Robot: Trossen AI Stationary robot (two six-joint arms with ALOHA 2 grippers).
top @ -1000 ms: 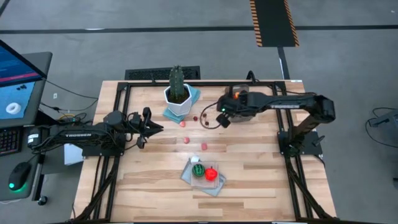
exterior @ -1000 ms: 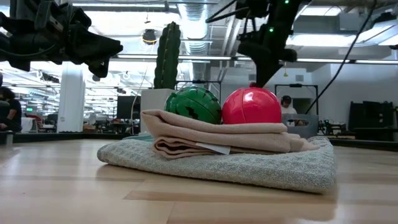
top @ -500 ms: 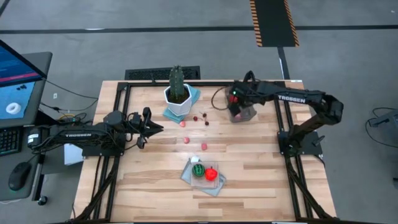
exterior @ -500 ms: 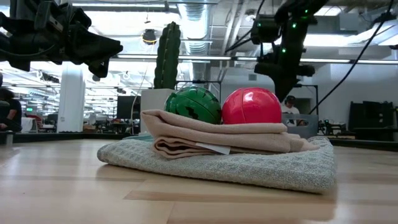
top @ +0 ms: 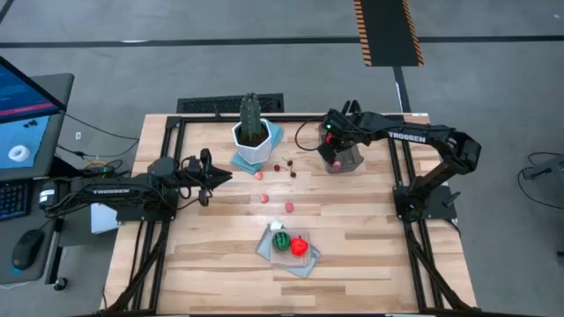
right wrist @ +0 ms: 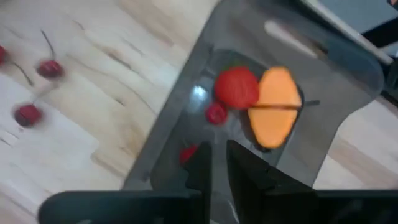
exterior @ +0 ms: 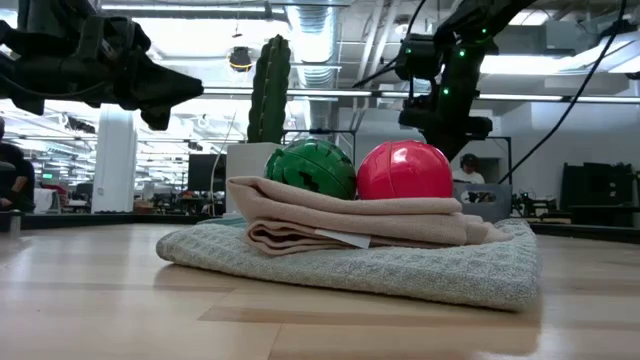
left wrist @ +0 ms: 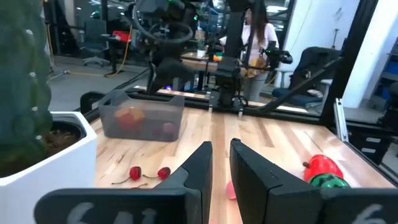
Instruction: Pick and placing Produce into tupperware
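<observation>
tupperware [top: 345,159] lies half hidden under right gripper [top: 331,157], jaws narrow, empty; left gripper [top: 214,174] likewise narrow.

Translucent plastic tupperware [right wrist: 348,81]; matt wooden table [top: 370,255]; textured cloth [exterior: 420,265].

Only "TROSSEN" readable, in white capitals along the left arm [top: 110,188] at 9 o'clock and the right arm [top: 421,137] at 2 o'clock (both small).

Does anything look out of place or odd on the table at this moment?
Mildly: loose cherries and pink bits lie scattered on the wood outside the tupperware, and the green ball and red ball sit on a folded cloth. Nothing looks spilled or damaged.
</observation>
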